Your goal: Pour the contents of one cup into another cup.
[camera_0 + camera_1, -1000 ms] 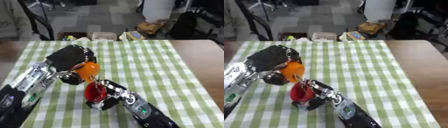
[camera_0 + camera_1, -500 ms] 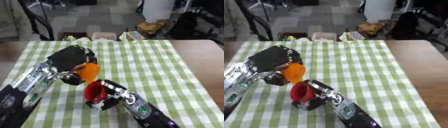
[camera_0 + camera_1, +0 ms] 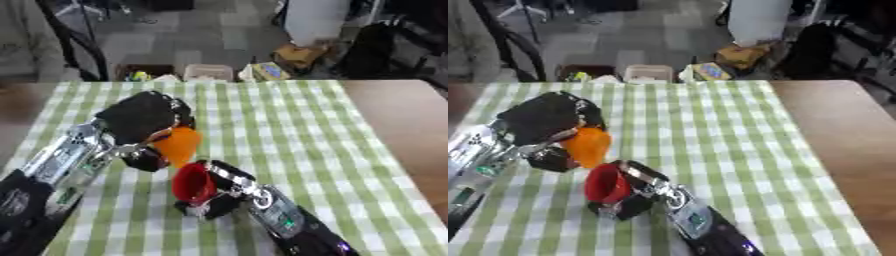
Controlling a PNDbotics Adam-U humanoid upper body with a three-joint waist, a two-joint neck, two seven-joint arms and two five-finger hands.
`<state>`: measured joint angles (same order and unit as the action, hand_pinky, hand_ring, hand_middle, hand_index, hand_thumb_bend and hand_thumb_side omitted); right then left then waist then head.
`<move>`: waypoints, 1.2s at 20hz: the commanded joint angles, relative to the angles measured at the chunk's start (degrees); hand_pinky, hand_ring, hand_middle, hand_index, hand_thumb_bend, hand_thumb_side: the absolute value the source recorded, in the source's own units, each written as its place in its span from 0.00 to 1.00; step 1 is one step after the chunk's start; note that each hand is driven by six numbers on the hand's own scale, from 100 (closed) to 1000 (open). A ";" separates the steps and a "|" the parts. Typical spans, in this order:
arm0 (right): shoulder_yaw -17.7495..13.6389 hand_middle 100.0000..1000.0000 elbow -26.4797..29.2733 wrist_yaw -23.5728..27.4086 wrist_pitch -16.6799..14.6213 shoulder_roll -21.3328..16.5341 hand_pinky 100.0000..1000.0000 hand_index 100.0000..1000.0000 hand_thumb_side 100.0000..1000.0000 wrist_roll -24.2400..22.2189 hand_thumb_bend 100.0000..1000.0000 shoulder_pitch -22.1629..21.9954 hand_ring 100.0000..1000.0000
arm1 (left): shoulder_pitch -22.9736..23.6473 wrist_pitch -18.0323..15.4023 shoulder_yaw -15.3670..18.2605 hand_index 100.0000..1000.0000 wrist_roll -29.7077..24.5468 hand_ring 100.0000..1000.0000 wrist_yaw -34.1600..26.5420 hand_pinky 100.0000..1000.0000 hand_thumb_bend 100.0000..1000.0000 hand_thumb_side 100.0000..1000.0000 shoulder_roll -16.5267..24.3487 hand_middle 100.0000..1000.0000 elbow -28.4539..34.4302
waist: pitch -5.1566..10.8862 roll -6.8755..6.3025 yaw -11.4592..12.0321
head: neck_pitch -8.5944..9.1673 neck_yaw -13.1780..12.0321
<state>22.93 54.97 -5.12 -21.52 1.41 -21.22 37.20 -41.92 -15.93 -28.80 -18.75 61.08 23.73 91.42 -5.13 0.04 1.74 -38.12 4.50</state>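
The left hand comes in from the left side and its fingers are curled around the orange cup. This cup is lifted above the cloth and tilted, with its open mouth pointing down toward the red cup. The red cup is just below and to the right of the orange one, and the two are very near or touching; I cannot tell which. The right hand holds the red cup, with the fingers wrapped around its side, and the cup is tipped so its mouth faces left.

Both cups are over a green and white checked tablecloth on a brown wooden table. Behind the table there is a grey floor with some boxes.

The left arm goes diagonally from the lower left corner, and the right arm rises from the bottom edge.
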 commanded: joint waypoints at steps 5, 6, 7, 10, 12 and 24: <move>-1.44 0.30 -1.15 -1.08 -0.46 0.23 0.51 0.54 0.00 1.17 0.00 0.62 0.37 | -1.15 -2.86 -0.02 0.45 -2.42 0.24 4.00 0.48 0.01 0.00 2.17 0.20 3.73 | 1.02 -0.34 0.08 | 0.51 0.02; -1.58 0.30 -1.34 -1.20 -0.51 0.22 0.51 0.54 0.00 1.38 0.00 0.63 0.37 | -1.09 -3.13 0.04 0.45 -2.62 0.24 4.50 0.48 0.01 0.00 2.23 0.20 4.10 | 1.03 -0.35 0.09 | 0.50 0.00; -1.73 0.30 -1.51 -1.33 -0.55 0.21 0.51 0.54 0.00 1.60 0.00 0.64 0.37 | -1.07 -3.31 0.10 0.45 -2.77 0.24 4.86 0.48 0.01 0.00 2.29 0.20 4.39 | 1.04 -0.35 0.10 | 0.49 -0.01; -2.21 0.30 -1.87 -1.68 -0.67 0.13 0.51 0.54 0.00 2.37 0.00 0.68 0.37 | -0.89 -3.39 0.39 0.45 -3.06 0.24 5.30 0.48 0.00 0.00 2.45 0.20 4.74 | 1.07 -0.38 0.11 | 0.49 -0.02; -2.68 0.30 -2.05 -1.96 -0.69 0.00 0.51 0.54 0.00 3.19 0.00 0.82 0.37 | -0.59 -3.05 0.83 0.45 -3.06 0.24 5.18 0.48 0.00 0.00 2.52 0.20 4.80 | 1.11 -0.40 0.15 | 0.46 0.00; -10.19 0.34 -6.33 -9.39 1.70 -2.84 0.58 0.59 0.19 21.62 0.25 4.12 0.45 | 4.33 6.93 7.60 0.47 6.43 0.21 -3.06 0.44 0.00 0.03 1.73 0.19 5.65 | 1.39 -0.29 0.62 | 0.21 -0.03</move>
<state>13.91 48.77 -12.94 -20.13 -0.43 -2.08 39.96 -36.84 -10.10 -22.71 -13.93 59.13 25.05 95.89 -4.61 -0.16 2.36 -38.14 4.50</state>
